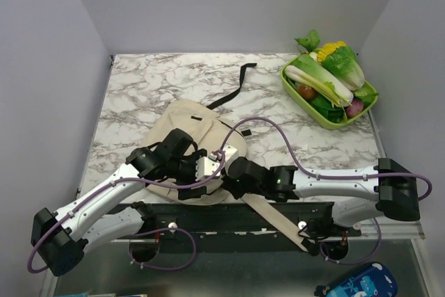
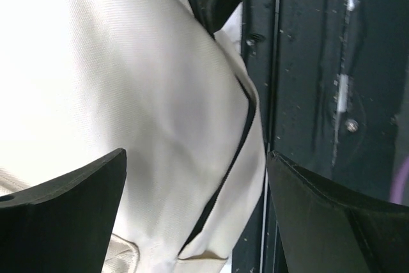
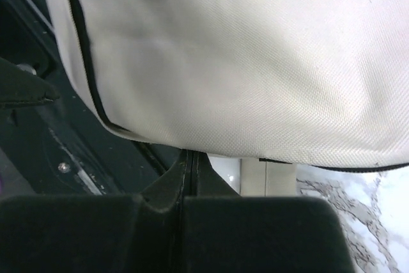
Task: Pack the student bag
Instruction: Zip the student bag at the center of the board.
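Observation:
The student bag (image 1: 182,129), cream fabric with black trim, lies on the marble table near the arms' bases. Its long beige strap (image 1: 278,222) runs over the near rail, and a black strap (image 1: 233,87) trails toward the back. My left gripper (image 1: 207,169) is open over the bag's near edge. In the left wrist view the left gripper (image 2: 195,222) straddles the bag's fabric (image 2: 128,94) and a black zipper line (image 2: 223,177). My right gripper (image 1: 233,174) is shut, its tips (image 3: 192,156) pinched at the bag's lower hem (image 3: 255,81).
A green tray (image 1: 292,87) of toy vegetables stands at the back right. A black rail (image 1: 236,213) runs along the table's near edge. A blue patterned case (image 1: 358,284) lies below the table at the bottom right. White walls close in three sides.

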